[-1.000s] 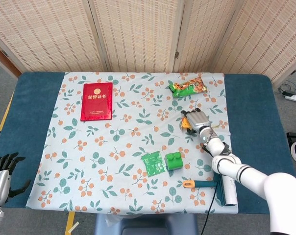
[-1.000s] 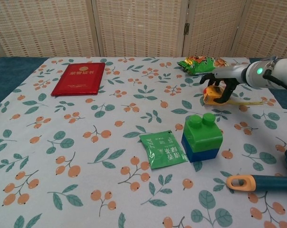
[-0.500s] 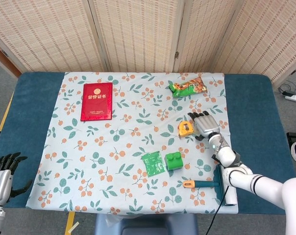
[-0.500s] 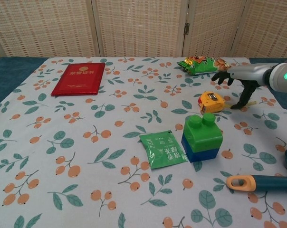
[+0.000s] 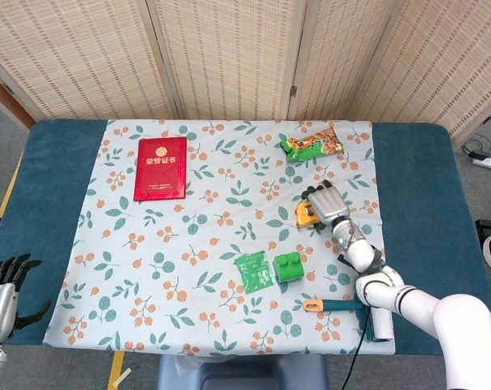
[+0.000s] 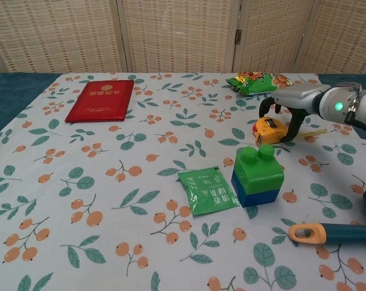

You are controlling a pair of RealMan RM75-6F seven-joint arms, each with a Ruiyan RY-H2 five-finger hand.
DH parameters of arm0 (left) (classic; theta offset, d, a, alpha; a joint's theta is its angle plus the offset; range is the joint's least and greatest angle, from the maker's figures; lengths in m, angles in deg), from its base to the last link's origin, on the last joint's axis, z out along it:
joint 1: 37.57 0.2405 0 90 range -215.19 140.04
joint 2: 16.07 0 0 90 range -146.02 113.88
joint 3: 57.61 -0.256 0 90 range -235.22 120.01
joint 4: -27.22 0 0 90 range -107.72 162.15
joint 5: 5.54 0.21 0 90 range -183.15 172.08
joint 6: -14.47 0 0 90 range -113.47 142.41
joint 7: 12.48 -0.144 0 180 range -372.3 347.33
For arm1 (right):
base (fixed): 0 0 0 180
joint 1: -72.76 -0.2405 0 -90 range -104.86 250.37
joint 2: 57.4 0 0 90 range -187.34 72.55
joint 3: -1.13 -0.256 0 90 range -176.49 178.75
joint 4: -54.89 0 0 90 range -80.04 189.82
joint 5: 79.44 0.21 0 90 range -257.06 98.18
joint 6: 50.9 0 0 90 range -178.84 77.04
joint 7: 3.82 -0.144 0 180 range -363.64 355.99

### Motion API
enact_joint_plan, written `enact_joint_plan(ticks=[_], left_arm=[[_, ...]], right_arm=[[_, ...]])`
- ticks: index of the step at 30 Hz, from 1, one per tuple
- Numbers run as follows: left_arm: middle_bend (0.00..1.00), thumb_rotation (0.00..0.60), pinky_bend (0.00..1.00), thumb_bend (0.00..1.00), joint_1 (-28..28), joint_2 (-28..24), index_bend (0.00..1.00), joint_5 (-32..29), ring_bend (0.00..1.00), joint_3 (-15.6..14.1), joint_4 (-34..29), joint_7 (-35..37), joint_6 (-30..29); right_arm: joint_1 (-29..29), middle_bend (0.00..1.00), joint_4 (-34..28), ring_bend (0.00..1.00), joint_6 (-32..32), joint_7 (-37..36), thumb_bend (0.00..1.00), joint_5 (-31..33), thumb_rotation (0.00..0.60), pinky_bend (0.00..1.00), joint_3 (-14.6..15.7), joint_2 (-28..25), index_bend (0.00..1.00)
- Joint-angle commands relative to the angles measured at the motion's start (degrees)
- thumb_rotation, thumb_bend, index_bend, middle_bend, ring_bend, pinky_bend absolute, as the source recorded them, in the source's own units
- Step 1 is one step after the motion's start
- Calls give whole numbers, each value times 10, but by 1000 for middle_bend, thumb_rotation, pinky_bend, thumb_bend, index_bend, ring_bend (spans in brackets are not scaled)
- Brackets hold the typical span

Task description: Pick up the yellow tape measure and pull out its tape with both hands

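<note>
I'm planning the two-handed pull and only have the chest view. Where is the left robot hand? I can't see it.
Observer: The left robot hand is raised over the table's near left corner, fingers apart and holding nothing.
Operator: From above, does the right one cover the tape measure?
Observer: Partly. The right robot hand lies over the right side of the yellow tape measure; its left side shows. I cannot tell whether it grips.
Operator: What does the teal handle at my right edge end in?
Observer: The teal handle ends in a white roller near the cloth's corner.
</note>
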Motion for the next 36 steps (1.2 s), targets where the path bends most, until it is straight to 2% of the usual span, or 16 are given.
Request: enact_joint_plan(ticks=[1,11,14,18,22,29,36], left_arm=[[134,600,0,338,1,0,227,-1,73,0,1,1,0],[133,600,0,338,2,-1,219,0,71,-1,2,5,0],[134,600,0,338,2,-2,218,0,71,0,4,7,0],[134,600,0,338,-4,-3,227,5,71,6,3,12,2],[134,600,0,339,-24,-8,243,20,81,19,-3,32,15],[134,600,0,339,-92,6,248,43,99,65,-13,63,58],[134,600,0,339,-167,49,240,47,101,107,-22,34,97]], right_arm=[[-3,238,14,249,0,-22,242,-21,600,116,-3,11,296],[-5,272,35,270,6,-47,242,-45,600,124,-7,25,317],[-3,336,46,306,8,-56,247,-47,600,141,-10,33,388],[4,424,47,365,-2,-76,341,-48,600,170,-19,38,499],[16,484,9,412,-22,-110,406,-53,600,184,-33,19,562],[50,498,-129,431,-68,-174,420,-43,600,192,-68,-40,576],[65,498,-234,436,-85,-224,421,-14,600,198,-103,-57,582]])
